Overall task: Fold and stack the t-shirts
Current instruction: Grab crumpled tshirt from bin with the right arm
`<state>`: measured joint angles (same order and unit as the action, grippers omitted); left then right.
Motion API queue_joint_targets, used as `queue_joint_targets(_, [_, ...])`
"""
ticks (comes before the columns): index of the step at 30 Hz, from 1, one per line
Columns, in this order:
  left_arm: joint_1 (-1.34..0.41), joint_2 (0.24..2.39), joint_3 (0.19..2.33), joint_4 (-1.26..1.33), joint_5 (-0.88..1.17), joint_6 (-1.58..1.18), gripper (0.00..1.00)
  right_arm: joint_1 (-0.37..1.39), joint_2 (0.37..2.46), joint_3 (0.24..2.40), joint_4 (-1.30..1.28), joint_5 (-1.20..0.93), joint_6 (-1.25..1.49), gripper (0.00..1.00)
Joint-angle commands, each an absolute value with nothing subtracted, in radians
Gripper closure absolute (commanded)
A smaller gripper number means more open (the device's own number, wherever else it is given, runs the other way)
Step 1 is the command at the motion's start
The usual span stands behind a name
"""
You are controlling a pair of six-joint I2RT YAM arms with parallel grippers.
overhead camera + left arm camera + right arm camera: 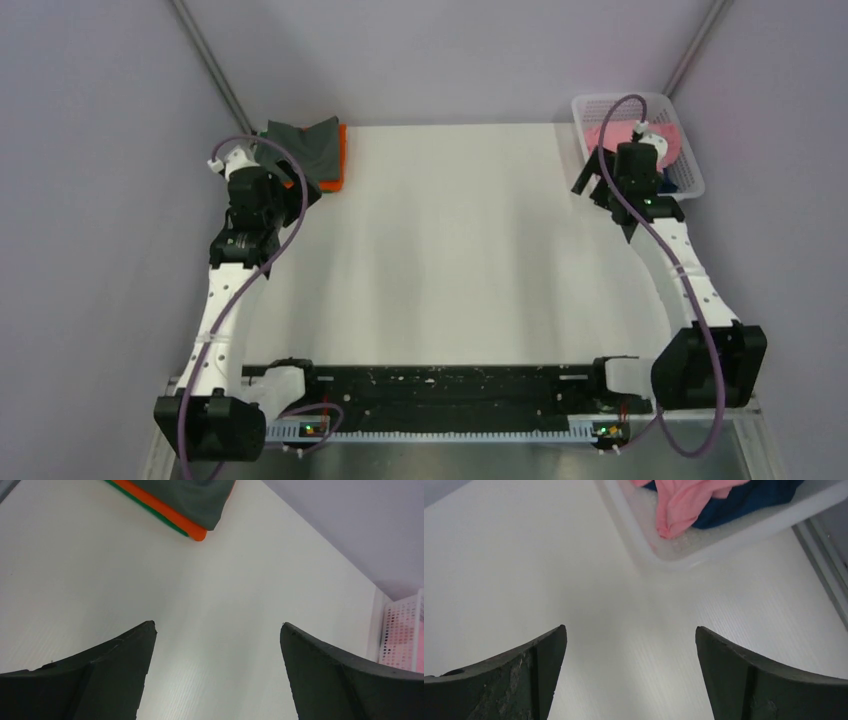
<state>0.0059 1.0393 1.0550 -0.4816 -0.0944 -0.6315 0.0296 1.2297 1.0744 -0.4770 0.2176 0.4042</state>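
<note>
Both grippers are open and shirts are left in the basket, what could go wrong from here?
The pink shirt lies tangled over the navy shirt in the basket, so the right gripper might drag both out, or pull the basket along. The dark grey shirt sits rumpled on the orange shirt at the far corner; the left gripper, close by, could nudge that stack.

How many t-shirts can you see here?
5. Three are stacked at far left: dark grey shirt on top, orange shirt under it, green shirt beneath. Pink shirt and navy shirt lie in the white basket, which may hide more.
</note>
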Motion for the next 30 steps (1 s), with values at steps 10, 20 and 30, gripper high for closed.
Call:
queue_joint_targets(10, [0.005,1.065,1.048,-0.316,-0.158,-0.741,0.01,-0.134,1.748,1.631,-0.331,0.128,0.275,0.01])
queue_joint_targets(20, [-0.012,1.058,1.054,-0.382,-0.236,-0.704,0.01,-0.293,2.227,2.112,-0.447,0.038,0.355,0.04])
queue_joint_targets(30, [-0.012,1.113,1.065,-0.394,-0.252,-0.681,0.01,-0.315,2.444,2.265,-0.454,-0.052,0.358,0.30])
